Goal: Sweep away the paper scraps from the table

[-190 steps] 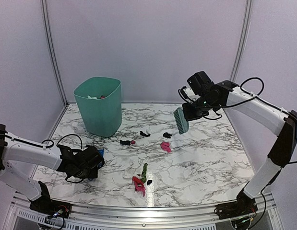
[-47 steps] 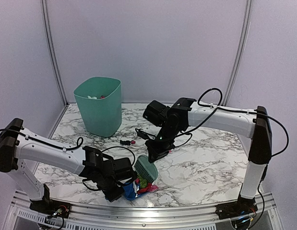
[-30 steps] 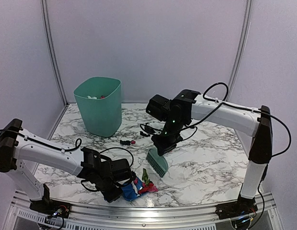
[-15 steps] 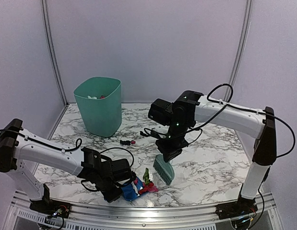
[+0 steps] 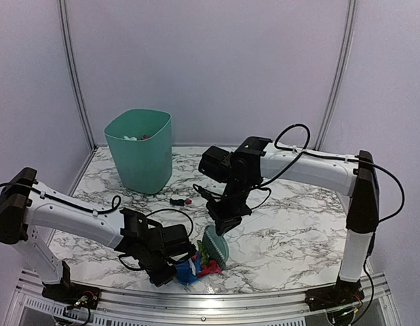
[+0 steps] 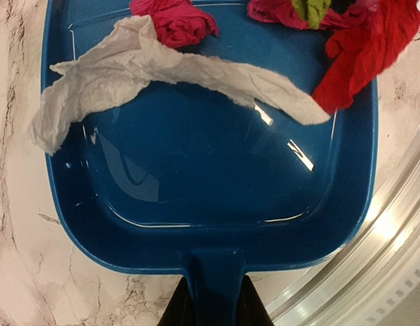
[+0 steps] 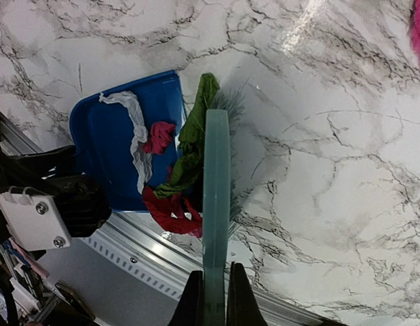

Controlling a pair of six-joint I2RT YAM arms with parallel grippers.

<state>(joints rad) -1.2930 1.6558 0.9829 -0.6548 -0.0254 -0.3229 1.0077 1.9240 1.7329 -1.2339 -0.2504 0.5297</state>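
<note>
Brush (image 5: pixel 215 246) has just swung back against the dustpan (image 5: pixel 184 272) lip, shoving red and green scraps (image 7: pixel 182 183) in, so another stroke is landing. Left gripper (image 6: pixel 214 302) pinches the pan handle and right gripper (image 7: pixel 214 292) is clamped on the brush. Earlier the scraps lay scattered across the table (image 5: pixel 291 231). A couple are left near the bin (image 5: pixel 138 149).

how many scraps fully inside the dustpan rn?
2: white strip across the dustpan floor, magenta wad near its lip. At the lip: red scrap, green scrap; brush may hide more.
</note>
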